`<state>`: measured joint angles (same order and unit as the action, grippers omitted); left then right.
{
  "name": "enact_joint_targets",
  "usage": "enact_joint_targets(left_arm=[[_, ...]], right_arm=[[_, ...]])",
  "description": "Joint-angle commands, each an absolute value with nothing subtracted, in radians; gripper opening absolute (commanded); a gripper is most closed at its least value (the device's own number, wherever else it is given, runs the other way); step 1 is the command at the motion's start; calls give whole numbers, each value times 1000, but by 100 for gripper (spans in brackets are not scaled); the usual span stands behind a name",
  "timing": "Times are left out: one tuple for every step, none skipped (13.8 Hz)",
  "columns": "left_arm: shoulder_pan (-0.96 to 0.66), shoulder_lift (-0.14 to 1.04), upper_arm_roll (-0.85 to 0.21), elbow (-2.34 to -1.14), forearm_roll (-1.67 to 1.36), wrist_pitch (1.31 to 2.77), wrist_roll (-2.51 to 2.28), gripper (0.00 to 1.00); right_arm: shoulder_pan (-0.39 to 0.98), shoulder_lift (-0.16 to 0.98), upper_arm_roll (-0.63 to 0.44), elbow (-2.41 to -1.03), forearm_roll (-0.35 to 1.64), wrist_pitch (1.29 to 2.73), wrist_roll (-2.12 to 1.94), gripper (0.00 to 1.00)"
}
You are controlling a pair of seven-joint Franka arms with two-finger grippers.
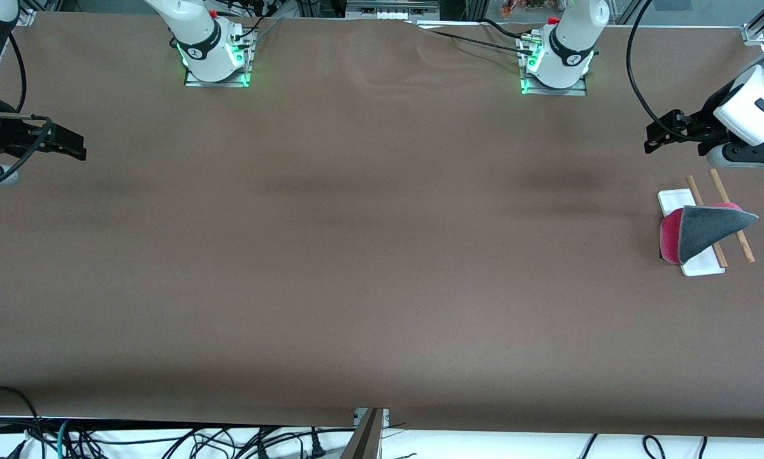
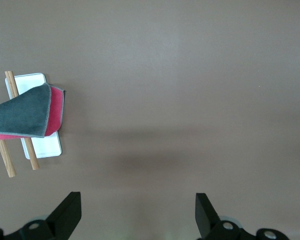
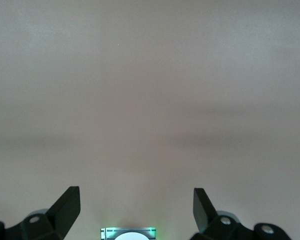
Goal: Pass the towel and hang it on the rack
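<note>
The towel (image 1: pixel 706 233) lies draped over the rack's two wooden rods (image 1: pixel 716 182) at the left arm's end of the table. Its dark grey side is up and its pink side shows below. The rack's white base (image 1: pixel 671 199) sticks out beneath it. In the left wrist view the towel (image 2: pixel 25 112) and the rack (image 2: pixel 42 147) show off to one side. My left gripper (image 1: pixel 659 135) (image 2: pixel 138 200) is open and empty over bare table beside the rack, apart from the towel. My right gripper (image 1: pixel 69 145) (image 3: pixel 136 197) is open and empty over bare table at the right arm's end.
The brown table cover (image 1: pixel 369 255) stretches wide between the two arms. The arm bases (image 1: pixel 216 60) (image 1: pixel 554 67) stand along the edge farthest from the front camera. Cables (image 1: pixel 165 440) hang off the table's front edge.
</note>
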<state>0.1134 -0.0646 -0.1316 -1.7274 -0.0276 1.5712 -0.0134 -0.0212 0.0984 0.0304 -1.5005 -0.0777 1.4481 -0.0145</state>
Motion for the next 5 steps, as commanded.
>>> enact_joint_targets(left_arm=[[117,-87,-132,-1741,-25,1569,-23,100],[118,-87,-132,-1741,-26,1569,-23,100],[118,-87,-132,-1741,-31,1569,-23,100],[120,-87,-132,-1741,-37,1569,-23,100],[123,-87,-132,-1741,-37,1569,-23,100]], right_arm=[[-20,107,32,-1476,-69,1445,-29,100],[-21,107,32,-1476,-68,1443,-31,100],[-20,107,32,-1476,-67,1445,-31,100],[-20,107,32,-1474,-67,1445,-29,100],[-21,107,32,-1474,-67,1445,-31,100]])
